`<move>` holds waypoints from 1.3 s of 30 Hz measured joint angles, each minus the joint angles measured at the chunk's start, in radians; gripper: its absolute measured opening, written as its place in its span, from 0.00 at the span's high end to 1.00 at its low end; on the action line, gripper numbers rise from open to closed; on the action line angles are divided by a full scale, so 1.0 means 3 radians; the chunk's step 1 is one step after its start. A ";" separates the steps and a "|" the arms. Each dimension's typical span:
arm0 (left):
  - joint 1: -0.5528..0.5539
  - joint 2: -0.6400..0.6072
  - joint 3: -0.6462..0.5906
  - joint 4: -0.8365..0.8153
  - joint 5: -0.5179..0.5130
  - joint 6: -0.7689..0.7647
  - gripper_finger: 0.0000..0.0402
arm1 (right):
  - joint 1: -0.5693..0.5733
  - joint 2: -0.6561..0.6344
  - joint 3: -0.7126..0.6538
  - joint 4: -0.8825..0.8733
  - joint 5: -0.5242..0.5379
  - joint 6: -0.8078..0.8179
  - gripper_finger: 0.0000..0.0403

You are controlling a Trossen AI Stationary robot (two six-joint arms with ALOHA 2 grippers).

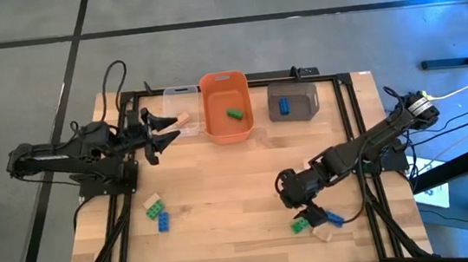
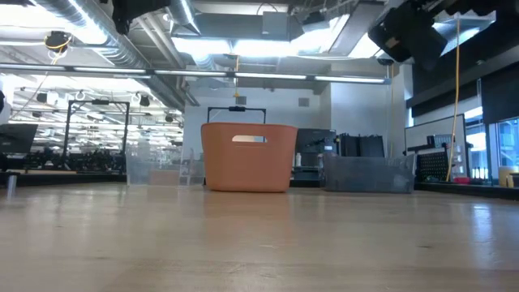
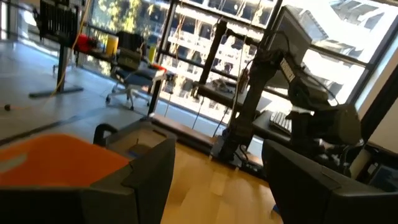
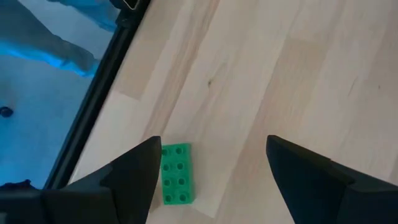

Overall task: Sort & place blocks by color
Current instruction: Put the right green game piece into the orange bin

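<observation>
My right gripper (image 1: 313, 216) (image 4: 211, 180) hangs open, slanting down, over a near-right cluster of blocks: green (image 1: 301, 225) (image 4: 176, 173), blue (image 1: 335, 219) and tan (image 1: 321, 233), all lying flat on the table. In the right wrist view the green block lies beside one finger, apart from it. Tan (image 1: 151, 201), green (image 1: 154, 211) and blue (image 1: 163, 222) blocks lie near left. My left gripper (image 1: 162, 131) (image 3: 217, 186) is moving, open, level, beside the clear bin (image 1: 179, 102), which holds a tan block (image 1: 184, 119). The orange bin (image 1: 227, 105) holds a green block (image 1: 235, 112), and the grey bin (image 1: 292, 103) a blue block (image 1: 284, 105).
The three bins stand in a row along the table's far edge. A black frame (image 1: 352, 136) runs round the wooden tabletop, and its rail (image 4: 99, 106) passes close to the green block. Bare wood lies in the table's middle (image 1: 223, 193).
</observation>
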 joint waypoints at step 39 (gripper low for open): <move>-0.0679 0.1639 0.0001 0.0199 -0.0257 0.0282 0.42 | 0.0718 0.0244 0.0008 -0.0316 0.0902 0.1052 0.28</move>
